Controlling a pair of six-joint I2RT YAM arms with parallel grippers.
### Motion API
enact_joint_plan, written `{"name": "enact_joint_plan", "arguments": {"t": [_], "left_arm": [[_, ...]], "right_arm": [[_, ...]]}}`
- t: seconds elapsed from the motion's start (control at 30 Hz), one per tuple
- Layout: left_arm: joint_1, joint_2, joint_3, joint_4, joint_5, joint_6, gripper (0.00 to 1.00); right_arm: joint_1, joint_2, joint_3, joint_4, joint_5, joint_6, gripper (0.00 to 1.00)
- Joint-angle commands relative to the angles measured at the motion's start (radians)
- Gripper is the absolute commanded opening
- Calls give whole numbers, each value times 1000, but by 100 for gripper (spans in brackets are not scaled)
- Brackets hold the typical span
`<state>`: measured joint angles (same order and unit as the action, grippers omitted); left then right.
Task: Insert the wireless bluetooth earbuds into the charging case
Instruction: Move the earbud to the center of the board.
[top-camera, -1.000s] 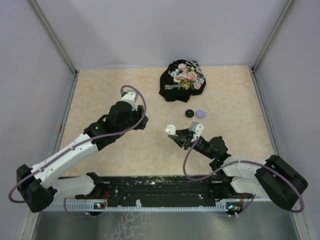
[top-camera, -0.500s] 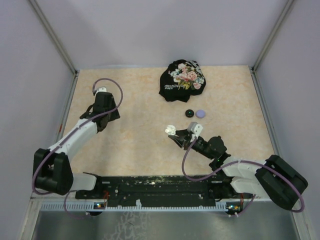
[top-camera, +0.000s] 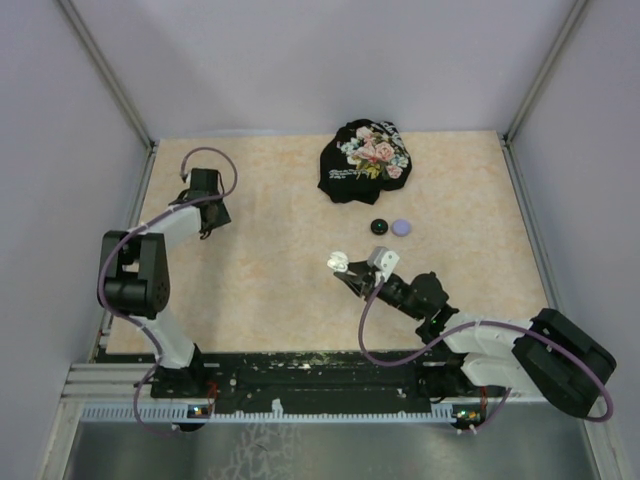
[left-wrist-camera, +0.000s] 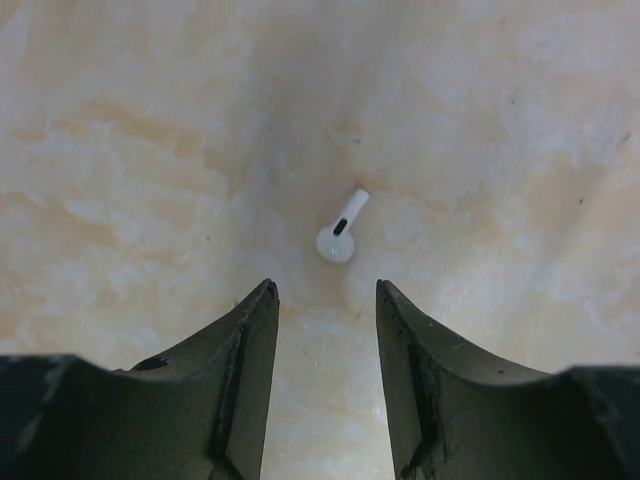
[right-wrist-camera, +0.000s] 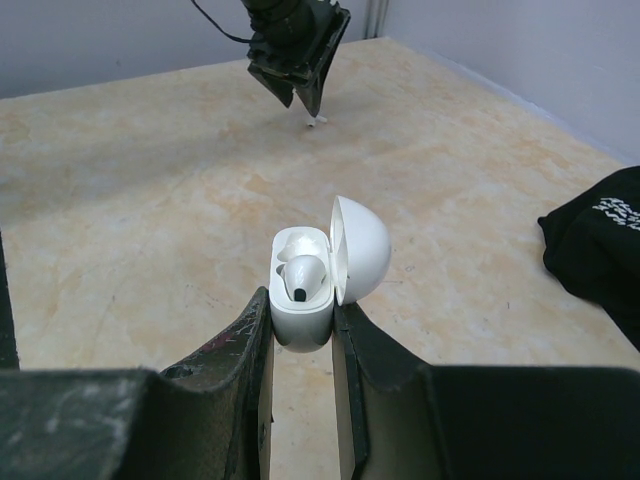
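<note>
A white earbud (left-wrist-camera: 340, 235) lies on the table just ahead of my left gripper (left-wrist-camera: 322, 290), which is open with nothing between its fingers. From the top that gripper (top-camera: 208, 222) is at the far left of the table. The right wrist view also catches this earbud (right-wrist-camera: 315, 122) under the left gripper's tips. My right gripper (right-wrist-camera: 300, 320) is shut on the white charging case (right-wrist-camera: 300, 305). The case's lid (right-wrist-camera: 362, 248) stands open, and one white earbud (right-wrist-camera: 303, 275) sits inside. In the top view the case (top-camera: 340, 262) is near the table's middle.
A black floral cloth (top-camera: 365, 160) lies at the back, its edge (right-wrist-camera: 595, 260) to the right of the case. A black puck (top-camera: 379, 226) and a lavender puck (top-camera: 401, 227) sit in front of it. Metal posts and walls bound the table's sides.
The left arm has swung from the table's middle out to the far left, above the loose earbud. The right arm with the case has shifted only slightly.
</note>
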<state>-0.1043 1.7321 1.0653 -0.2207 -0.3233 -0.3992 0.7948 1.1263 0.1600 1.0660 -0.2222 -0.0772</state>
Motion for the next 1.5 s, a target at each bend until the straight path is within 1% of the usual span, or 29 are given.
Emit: {"name": "enact_joint_plan", "arguments": {"t": [0.0, 0.2, 0.47, 0.6, 0.7, 0.83, 0.97, 1.17, 1.33, 1.47], "left_arm": [[20, 79, 92, 16, 23, 24, 49], [33, 156, 153, -18, 7, 40, 42], [36, 231, 202, -71, 39, 63, 35], [36, 252, 223, -112, 52, 74, 27], [36, 239, 215, -139, 90, 71, 21], [26, 196, 178, -156, 180, 107, 17], [-31, 136, 135, -167, 217, 180, 15], [-165, 91, 94, -208, 231, 287, 16], [-260, 57, 47, -205, 291, 320, 17], [-338, 29, 11, -202, 296, 335, 18]], "right_arm": [[19, -19, 43, 30, 26, -27, 0], [21, -16, 44, 29, 37, -33, 0], [24, -19, 44, 22, 40, -38, 0], [24, -22, 45, 16, 41, -40, 0], [24, -27, 45, 13, 40, -41, 0], [24, -35, 45, 8, 42, -43, 0], [24, -41, 45, 3, 43, -44, 0], [24, -48, 45, 0, 47, -45, 0], [24, -45, 45, 0, 44, -47, 0], [24, -43, 45, 0, 40, -45, 0]]}}
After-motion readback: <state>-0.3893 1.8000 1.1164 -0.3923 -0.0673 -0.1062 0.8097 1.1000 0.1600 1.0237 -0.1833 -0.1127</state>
